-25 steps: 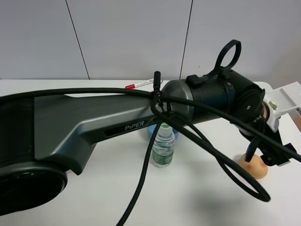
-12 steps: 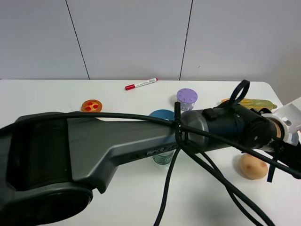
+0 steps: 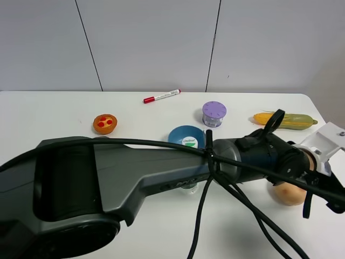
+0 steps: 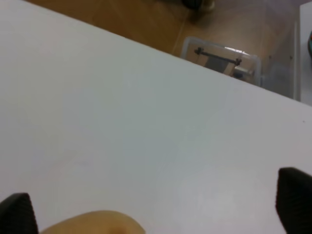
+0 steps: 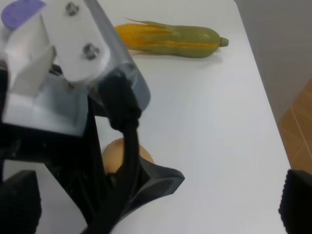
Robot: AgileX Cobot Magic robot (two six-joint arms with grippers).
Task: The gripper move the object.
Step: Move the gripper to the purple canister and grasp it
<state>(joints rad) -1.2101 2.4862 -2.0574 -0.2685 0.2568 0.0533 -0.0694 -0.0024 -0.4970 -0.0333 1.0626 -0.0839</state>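
Note:
The jar with the lavender dotted lid [image 3: 214, 113] stands upright at the back centre of the table, with nothing touching it; its lid also shows in the right wrist view [image 5: 22, 9]. My left gripper [image 3: 322, 189] reaches far across to the right front, well away from the jar. It is open, its jaws above and to the right of a tan round fruit [image 3: 288, 193]. In the left wrist view the left gripper [image 4: 156, 204] shows wide-apart fingertips [image 4: 295, 195] with the fruit [image 4: 92, 222] low between them. My right gripper [image 5: 156, 200] is open and hovers above the left gripper's white block [image 5: 29, 63].
A blue bowl [image 3: 186, 135] sits in front of the jar, an orange cup with red dots [image 3: 104, 123] to the left, a red marker [image 3: 161, 96] at the back, a corn cob [image 3: 285, 120] at the right. The left arm [image 3: 135, 178] and its cables cover the table's front. The table's right edge [image 5: 265, 122] is close.
The left arm has swung lower and toward the front, uncovering the jar, bowl and orange cup. Its gripper has dropped lower but is still above the tan fruit.

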